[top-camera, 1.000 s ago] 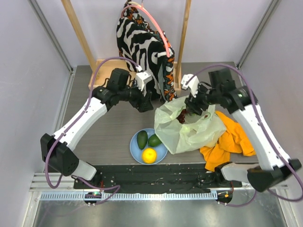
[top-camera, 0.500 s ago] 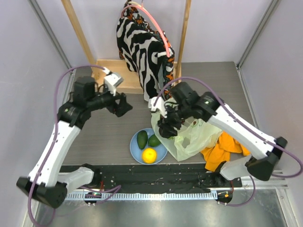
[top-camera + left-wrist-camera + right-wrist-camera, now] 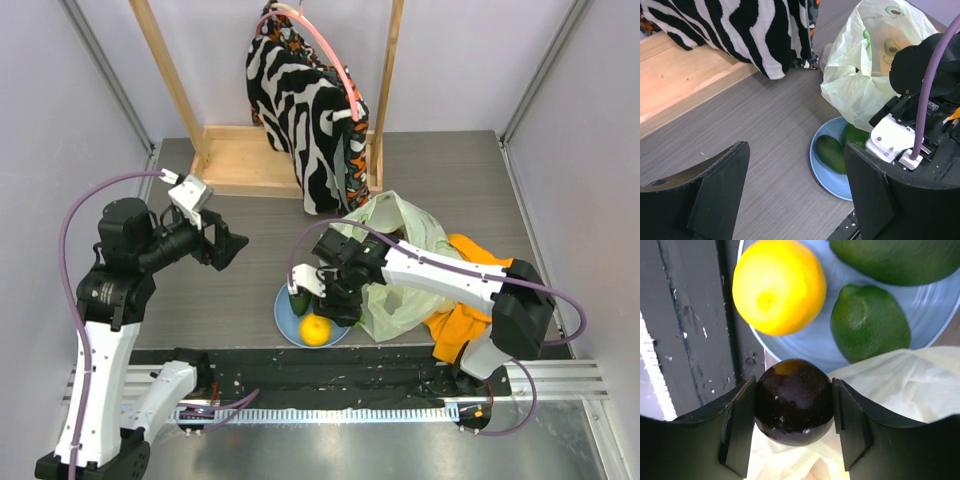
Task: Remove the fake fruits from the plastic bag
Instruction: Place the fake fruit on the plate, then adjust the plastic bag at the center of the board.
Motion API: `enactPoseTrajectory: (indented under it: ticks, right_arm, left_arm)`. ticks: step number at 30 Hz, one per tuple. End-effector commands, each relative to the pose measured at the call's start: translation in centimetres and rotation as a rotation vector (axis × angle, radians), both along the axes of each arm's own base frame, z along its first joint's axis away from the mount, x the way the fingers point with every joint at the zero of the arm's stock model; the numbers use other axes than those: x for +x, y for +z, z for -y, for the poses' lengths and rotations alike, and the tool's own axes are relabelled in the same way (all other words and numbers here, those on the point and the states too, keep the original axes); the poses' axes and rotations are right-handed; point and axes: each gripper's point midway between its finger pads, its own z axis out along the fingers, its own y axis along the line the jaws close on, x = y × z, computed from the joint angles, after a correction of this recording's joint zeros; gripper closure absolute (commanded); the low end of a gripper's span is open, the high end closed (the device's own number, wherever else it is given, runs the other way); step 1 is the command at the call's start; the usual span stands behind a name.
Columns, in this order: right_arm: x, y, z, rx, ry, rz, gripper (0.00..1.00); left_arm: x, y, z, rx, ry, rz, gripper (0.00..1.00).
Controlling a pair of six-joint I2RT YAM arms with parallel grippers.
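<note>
My right gripper (image 3: 340, 302) is shut on the dark purple-brown fruit (image 3: 794, 408) and holds it over the near right rim of the light blue plate (image 3: 286, 322), where the plate meets the plastic bag (image 3: 405, 275). On the plate lie two dark green avocados (image 3: 870, 322) (image 3: 895, 260) and the orange ball (image 3: 316, 329), which also shows in the right wrist view (image 3: 779, 286). My left gripper (image 3: 228, 245) is open and empty, left of the plate and above the table. The left wrist view shows the plate (image 3: 827, 176), an avocado (image 3: 831, 153) and the bag (image 3: 860, 80). No lemon is in view.
The zebra-patterned garment (image 3: 305, 110) hangs from a wooden rack (image 3: 240, 170) at the back. An orange cloth (image 3: 468, 300) lies right of the bag. A black strip (image 3: 330, 370) runs along the table's near edge.
My right gripper left the bag's mouth and came down left to the plate with the dark fruit in it. My left arm pulled back to the left, away from the bag.
</note>
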Motion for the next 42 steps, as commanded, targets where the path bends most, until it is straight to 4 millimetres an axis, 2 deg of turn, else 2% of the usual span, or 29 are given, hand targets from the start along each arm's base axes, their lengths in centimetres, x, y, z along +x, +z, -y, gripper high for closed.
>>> enactPoseTrajectory:
  ticks: [1,5,7,8,9,11,13,15,16,17,19,20,21,22,23,25,26,27,28,29,32,33,34,35,36,37,40,41,42]
  right_arm:
    - [1.2,-0.2,-2.2,0.055,0.008,0.056,0.67]
    - [1.5,-1.2,-3.5,0.056,-0.007,0.041,0.57]
    - [1.4,-1.4,-3.6,0.039,0.001,0.051,0.37]
    - [2.1,-1.2,-3.3,0.026,-0.008,0.086,0.3]
    - [2.4,-1.1,-3.1,0.015,-0.008,0.114,0.14]
    - [3.2,-0.1,-2.4,0.003,-0.016,0.167,0.09]
    - [3.2,2.5,-1.2,0.01,-0.004,0.209,0.05]
    - [3.2,6.9,-1.4,0.099,-0.026,0.233,0.04]
    - [3.1,8.0,-0.2,0.092,-0.053,0.206,0.02]
    - [3.6,10.1,-0.2,0.128,-0.077,0.219,0.02]
    - [5.2,11.9,1.9,0.135,-0.161,0.245,0.01]
    - [6.0,12.1,2.8,0.129,-0.189,0.262,0.01]
    - [6.7,12.2,3.8,0.12,-0.212,0.282,0.01]
    - [7.5,12.6,4.7,0.128,-0.241,0.312,0.01]
    - [8.7,11.7,6.5,0.1,-0.285,0.313,0.02]
    - [9.6,9.9,8.4,0.059,-0.342,0.328,0.01]
    - [10.3,9.3,9.6,0.039,-0.382,0.331,0.02]
    - [11.0,8.8,10.3,0.033,-0.41,0.349,0.02]
    - [10.7,7.4,11.5,-0.009,-0.43,0.343,0.02]
    - [10.9,7.6,12.6,-0.008,-0.454,0.358,0.02]
    - [10.8,6.8,15.5,-0.015,-0.519,0.339,0.02]
    - [10.7,6.6,16.1,-0.017,-0.554,0.326,0.02]
    - [10.6,6.5,16.5,-0.013,-0.582,0.312,0.02]
    - [10.3,6.8,16.5,0.017,-0.607,0.289,0.02]
    - [10.3,7.0,17.1,0.033,-0.655,0.274,0.02]
    - [10.1,7.0,17.3,0.043,-0.664,0.268,0.02]
    - [10.2,6.8,18.4,0.043,-0.704,0.286,0.02]
    - [10.3,6.6,18.9,0.039,-0.719,0.286,0.02]
    - [10.2,6.5,19.2,0.034,-0.73,0.283,0.02]
  left_arm:
    - [-0.8,-1.0,0.3,-0.019,-0.018,-0.046,0.19]
    - [-0.8,-1.6,0.5,-0.036,-0.025,-0.063,0.19]
    - [-0.8,-1.9,0.7,-0.041,-0.031,-0.075,0.19]
    - [-0.8,-2.0,0.9,-0.046,-0.042,-0.079,0.19]
    - [-0.7,-1.9,0.9,-0.05,-0.045,-0.079,0.19]
    - [-0.3,-1.8,1.2,-0.062,-0.057,-0.086,0.19]
    - [0.0,-1.2,1.5,-0.075,-0.066,-0.078,0.18]
    - [0.8,-1.0,1.9,-0.092,-0.075,-0.087,0.17]
    - [1.1,-0.9,2.1,-0.097,-0.085,-0.089,0.16]
    - [1.4,-0.8,2.5,-0.104,-0.103,-0.085,0.15]
    - [2.4,-2.2,3.6,-0.091,-0.144,-0.127,0.12]
    - [2.9,-2.7,4.0,-0.071,-0.156,-0.124,0.12]
    - [3.4,-4.0,5.6,-0.03,-0.204,-0.147,0.11]
    - [4.2,-4.7,5.9,0.013,-0.193,-0.138,0.1]
    - [4.7,-4.7,6.7,0.029,-0.216,-0.125,0.1]
    - [5.6,-5.9,8.8,0.034,-0.275,-0.174,0.08]
    - [6.1,-5.3,9.5,0.03,-0.291,-0.168,0.08]
    - [6.5,-6.9,10.8,0.053,-0.331,-0.208,0.08]
    - [6.6,-7.6,11.5,0.07,-0.35,-0.219,0.08]
    - [6.7,-7.9,12.1,0.087,-0.371,-0.214,0.08]
    - [6.8,-10.1,15.9,0.108,-0.47,-0.219,0.07]
    - [7.0,-10.0,16.9,0.095,-0.488,-0.218,0.07]
    - [7.3,-11.0,18.1,0.076,-0.502,-0.27,0.07]
    - [6.3,-10.7,19.5,0.043,-0.563,-0.3,0.07]
    - [6.5,-9.5,20.5,0.018,-0.583,-0.295,0.07]
    - [6.5,-10.5,21.3,0.016,-0.599,-0.33,0.06]
    - [6.0,-10.7,23.8,0.002,-0.667,-0.328,0.06]
    - [5.7,-11.9,24.8,-0.002,-0.684,-0.377,0.05]
    - [5.7,-11.3,25.6,-0.016,-0.705,-0.378,0.06]
